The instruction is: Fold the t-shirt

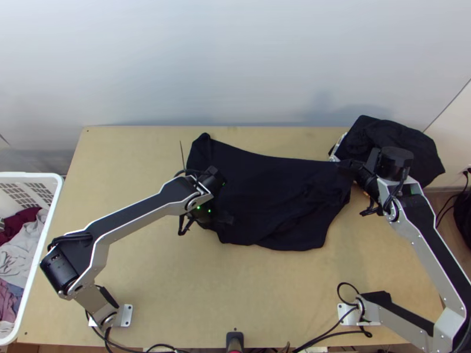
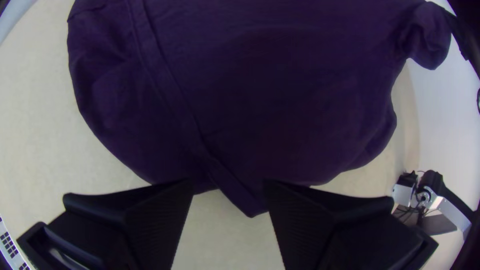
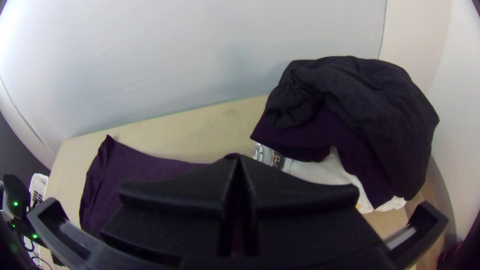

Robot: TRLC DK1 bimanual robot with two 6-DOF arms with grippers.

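- One dark t-shirt [image 1: 265, 200]; spread over the middle of the wooden table [image 1: 135, 270], with the right side rumpled;
- At its left part, left gripper [image 2: 229, 186] with fingers wide apart; banded edge [image 2: 232, 190] between them, unpinched;
- At its far right corner, right gripper [image 3: 239, 157] with fingers pressed together, apparently on cloth;
- Probably at the gripping step before a fold; next, close the left on that edge, keep the right pinch, then lift evenly.
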